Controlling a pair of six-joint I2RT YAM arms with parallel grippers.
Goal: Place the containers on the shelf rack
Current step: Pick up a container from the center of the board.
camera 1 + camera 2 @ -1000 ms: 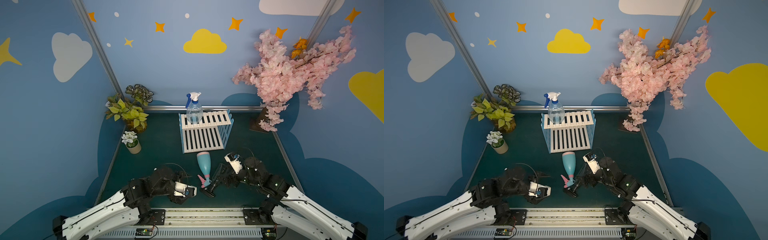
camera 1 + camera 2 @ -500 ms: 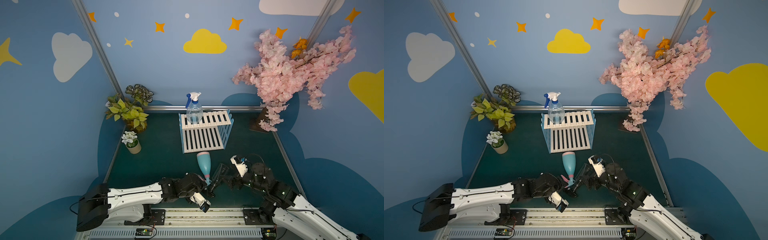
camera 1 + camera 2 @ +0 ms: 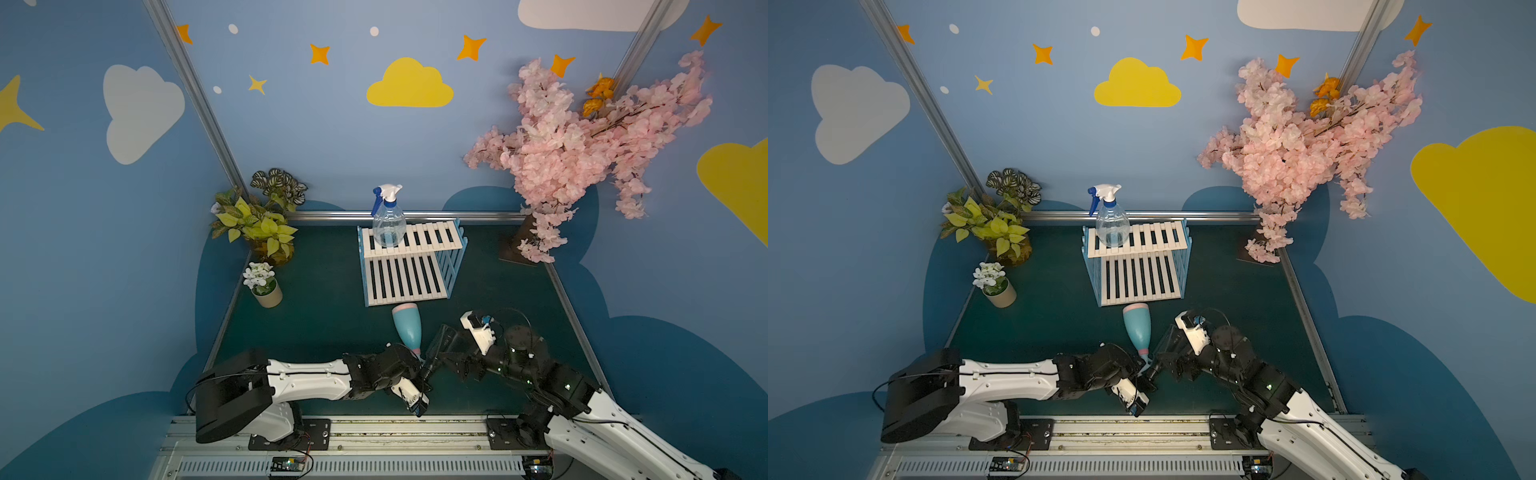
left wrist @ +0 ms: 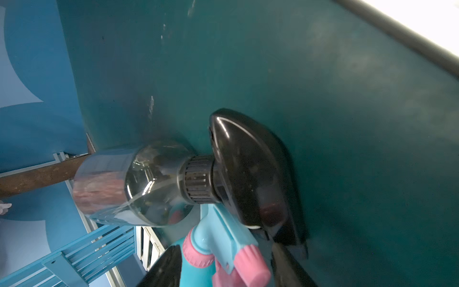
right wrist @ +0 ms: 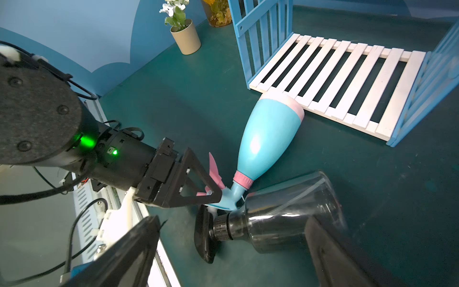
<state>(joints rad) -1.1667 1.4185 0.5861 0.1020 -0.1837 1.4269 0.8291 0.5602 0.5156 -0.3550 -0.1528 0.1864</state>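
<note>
The teal bottle (image 3: 407, 332) with pink trim lies on the table just in front of the shelf rack (image 3: 409, 274), base toward the rack. My left gripper (image 4: 226, 251) is at its sprayer head, fingers tight against both sides. The dark smoky bottle (image 5: 285, 218) lies beside it, its black sprayer touching the teal one. My right gripper (image 5: 234, 221) stands wide open astride the dark bottle. In both top views the clear bottle (image 3: 1112, 226) stands upright on the rack's upper shelf; the lower shelf (image 3: 1142, 276) is bare.
A small white-flower pot (image 3: 266, 286) and leafy plants (image 3: 257, 228) stand at the table's left rear. A pink blossom branch (image 3: 582, 145) overhangs the right rear corner. The metal rail (image 3: 332, 428) runs along the front edge, close behind both arms.
My left arm has swung across from the left to the teal bottle's sprayer head, and its jaws have narrowed around it. My right arm has shifted slightly right and stays open.
</note>
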